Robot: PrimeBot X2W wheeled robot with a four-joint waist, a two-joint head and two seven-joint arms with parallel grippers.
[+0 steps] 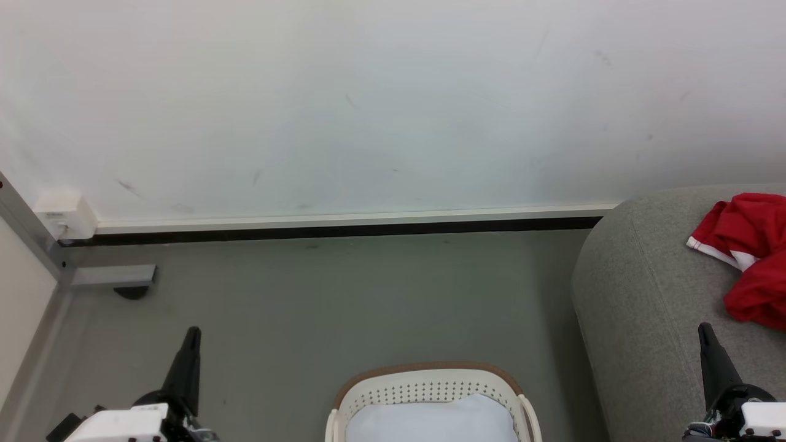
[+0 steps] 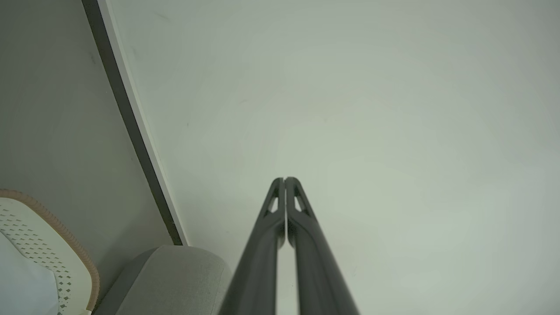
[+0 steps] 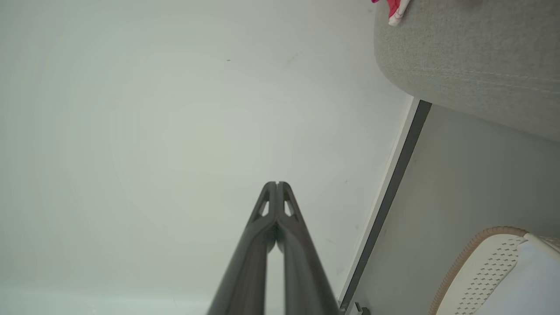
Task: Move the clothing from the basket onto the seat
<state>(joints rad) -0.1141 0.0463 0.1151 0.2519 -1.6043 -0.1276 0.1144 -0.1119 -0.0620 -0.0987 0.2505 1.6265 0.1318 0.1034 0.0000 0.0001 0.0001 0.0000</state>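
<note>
One red heap of clothing (image 1: 750,258) lies crumpled on the seat (image 1: 638,294), its long axis running near to far, cut off by the head view's right edge. One basket (image 1: 430,387) stands on the floor (image 1: 368,294), holding one pale pad (image 1: 430,420). The left hand (image 1: 193,334) and right hand (image 1: 704,331) are clenched and empty, pointing at the wall (image 1: 393,110).
</note>
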